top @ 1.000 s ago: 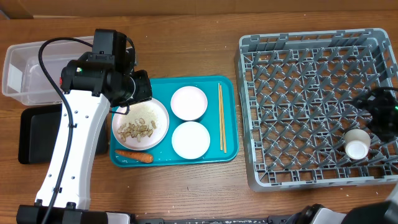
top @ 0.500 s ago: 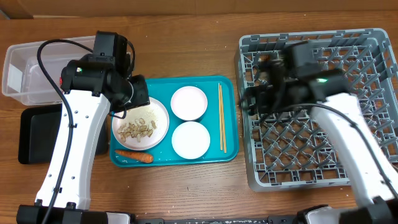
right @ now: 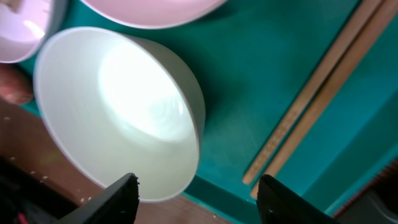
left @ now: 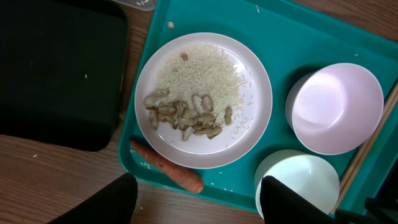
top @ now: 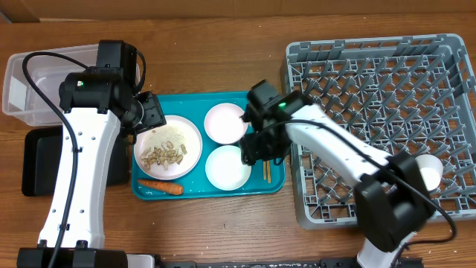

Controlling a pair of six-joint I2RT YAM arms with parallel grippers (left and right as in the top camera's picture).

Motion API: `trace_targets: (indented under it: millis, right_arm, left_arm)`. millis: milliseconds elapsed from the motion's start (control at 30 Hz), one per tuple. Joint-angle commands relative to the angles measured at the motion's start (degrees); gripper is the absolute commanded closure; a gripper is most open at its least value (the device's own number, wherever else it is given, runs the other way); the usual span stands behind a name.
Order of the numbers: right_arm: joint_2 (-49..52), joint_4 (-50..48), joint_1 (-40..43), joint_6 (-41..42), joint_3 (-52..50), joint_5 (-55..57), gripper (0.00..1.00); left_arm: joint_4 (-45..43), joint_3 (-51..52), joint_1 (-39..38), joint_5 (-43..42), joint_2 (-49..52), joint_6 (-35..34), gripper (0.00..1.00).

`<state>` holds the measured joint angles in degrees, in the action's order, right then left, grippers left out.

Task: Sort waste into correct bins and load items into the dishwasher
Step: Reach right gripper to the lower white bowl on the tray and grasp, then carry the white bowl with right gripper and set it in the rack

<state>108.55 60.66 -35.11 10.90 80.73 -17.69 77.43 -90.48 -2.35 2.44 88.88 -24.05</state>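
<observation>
On the teal tray [top: 274,181] a white plate [top: 169,147] carries rice and beige scraps [left: 186,118]. An orange carrot [top: 160,186] lies just in front of the plate. Two white bowls [top: 224,123] [top: 227,167] sit beside the wooden chopsticks [right: 317,93]. My left gripper [top: 147,113] hovers open over the plate's left rim, holding nothing. Open and empty, my right gripper [top: 257,149] hangs between the front bowl [right: 118,112] and the chopsticks. A small white cup [top: 430,172] sits in the grey dish rack [top: 372,126].
The clear tub [top: 30,85] and the black tray [top: 41,160] lie at the far left, behind and beside my left arm. My right arm reaches from the rack's front corner across to the teal tray. Loose rice grains dot the tray.
My right arm has swung from the cup in the rack across to the teal tray, its jaws narrowing a little. The left gripper has opened wider and shifted slightly left.
</observation>
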Motion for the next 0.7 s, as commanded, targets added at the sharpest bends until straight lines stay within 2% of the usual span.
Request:
trace_targets:
  millis: [0, 100, 200, 267, 333, 433, 667]
  right_arm:
    - [3.2, -1.1, -2.0, 4.2, 1.0, 5.3, 0.39]
    - [5.6, -2.0, -2.9, 4.4, 1.0, 5.5, 0.48]
    - [7.1, -2.5, -3.4, 4.4, 1.0, 5.7, 0.65]
    - [7.1, -2.6, -3.4, 4.4, 1.0, 5.7, 0.82]
    - [6.7, -2.2, -3.1, 4.8, 1.4, 5.7, 0.91]
    - [5.4, -0.4, -2.1, 5.9, 2.8, 7.6, 0.96]
    - [-5.5, 8.0, 3.3, 5.9, 11.9, 18.4, 0.96]
  left_arm:
    - [0.1, -0.5, 0.2, 1.0, -0.5, -0.9, 0.34]
    - [0.1, -0.5, 0.2, 1.0, -0.5, -0.9, 0.34]
    - [0.2, -0.5, 0.2, 1.0, -0.5, -0.9, 0.34]
    - [0.2, -0.5, 0.2, 1.0, -0.5, -0.9, 0.34]
    - [0.2, -0.5, 0.2, 1.0, -0.5, -0.9, 0.34]
    - [0.2, -0.5, 0.2, 1.0, -0.5, -0.9, 0.34]
    - [0.2, -0.5, 0.2, 1.0, -0.5, -0.8, 0.34]
